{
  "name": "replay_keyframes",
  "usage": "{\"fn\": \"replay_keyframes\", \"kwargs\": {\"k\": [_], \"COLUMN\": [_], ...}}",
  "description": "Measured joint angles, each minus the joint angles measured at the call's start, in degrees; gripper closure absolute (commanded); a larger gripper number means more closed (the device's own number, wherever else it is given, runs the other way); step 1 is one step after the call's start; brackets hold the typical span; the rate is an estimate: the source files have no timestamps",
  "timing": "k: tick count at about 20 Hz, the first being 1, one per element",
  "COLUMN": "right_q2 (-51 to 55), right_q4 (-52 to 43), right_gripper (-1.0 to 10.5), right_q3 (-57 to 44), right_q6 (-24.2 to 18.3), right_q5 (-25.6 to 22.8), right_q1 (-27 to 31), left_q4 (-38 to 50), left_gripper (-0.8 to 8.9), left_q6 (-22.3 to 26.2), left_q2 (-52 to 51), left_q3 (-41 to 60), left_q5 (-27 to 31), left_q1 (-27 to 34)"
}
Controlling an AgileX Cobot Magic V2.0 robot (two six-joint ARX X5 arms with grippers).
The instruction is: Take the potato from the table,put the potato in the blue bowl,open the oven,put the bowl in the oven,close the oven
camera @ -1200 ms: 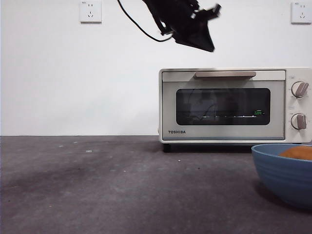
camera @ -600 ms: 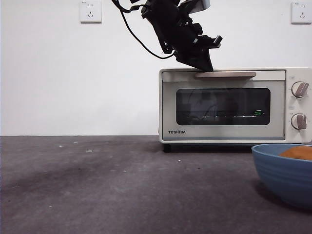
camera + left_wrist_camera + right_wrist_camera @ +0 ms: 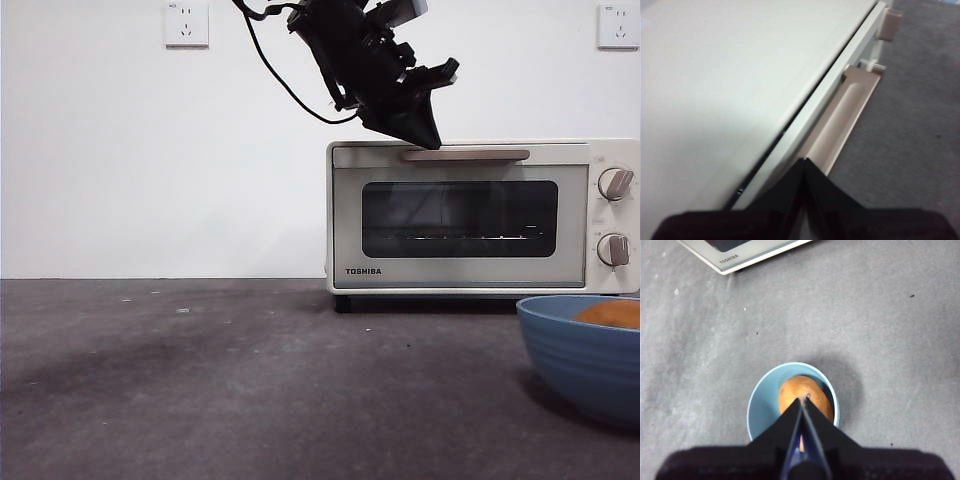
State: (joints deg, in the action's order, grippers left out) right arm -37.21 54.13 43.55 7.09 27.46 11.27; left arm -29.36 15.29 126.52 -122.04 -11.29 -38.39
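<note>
From the front, the left gripper [image 3: 432, 138] hangs at the top edge of the oven [image 3: 480, 215], its dark tip just above the near end of the beige handle [image 3: 466, 155], which runs level along the top of the door; whether the tip touches the bar cannot be told from here. The door looks slightly ajar. Low at the side, well apart from those fingers, sits the blue bowl [image 3: 585, 355] on the tabletop [image 3: 250, 390], with the potato [image 3: 612, 313] showing above its rim. From the left wrist, the fingers [image 3: 790, 187] are pressed together into one point, and the handle [image 3: 840, 125] stretches straight away from that point, lengthwise, beside the oven's cream top [image 3: 730, 75]. So the bar's long axis lies ahead of the fingers rather than across them, and this arm is clearly the nearer one for pulling the door down. From the right wrist, the right gripper [image 3: 804, 402] hovers directly over the bowl [image 3: 762, 407], fingers closed and empty, with the potato [image 3: 805, 392] lying inside just beyond their tip and a corner of the oven [image 3: 735, 257] farther off.
</note>
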Motion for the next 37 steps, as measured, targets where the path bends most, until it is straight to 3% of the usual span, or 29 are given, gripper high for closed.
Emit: {"fn": "replay_keyframes", "kwargs": {"k": [7,14,31,37], "right_q2": [3.9,12.4,12.9,12.9], "right_q4": [1.2,8.2,9.6,10.6], "right_gripper": [9.5,9.5,9.5,9.5], "right_q3": [0.0,0.0,0.0,0.0], "right_q6": [2.0,4.1,6.0,6.0], "right_q5": [-0.4,-0.6,-1.5,-1.5], "right_q1": [0.0,0.0,0.0,0.0], "left_q4": [-3.2,-4.5,-5.9,-4.5], "left_gripper": [8.20,8.20,8.20,8.20], "left_q6": [-3.3,-5.9,-8.4,-8.5], "left_q2": [0.0,0.2,0.1,-1.3], "left_q3": [-0.1,0.8,0.9,5.9], "left_q5": [0.3,2.6,7.8,10.4], "left_q1": [-2.9,-5.8,-7.7,-10.0]}}
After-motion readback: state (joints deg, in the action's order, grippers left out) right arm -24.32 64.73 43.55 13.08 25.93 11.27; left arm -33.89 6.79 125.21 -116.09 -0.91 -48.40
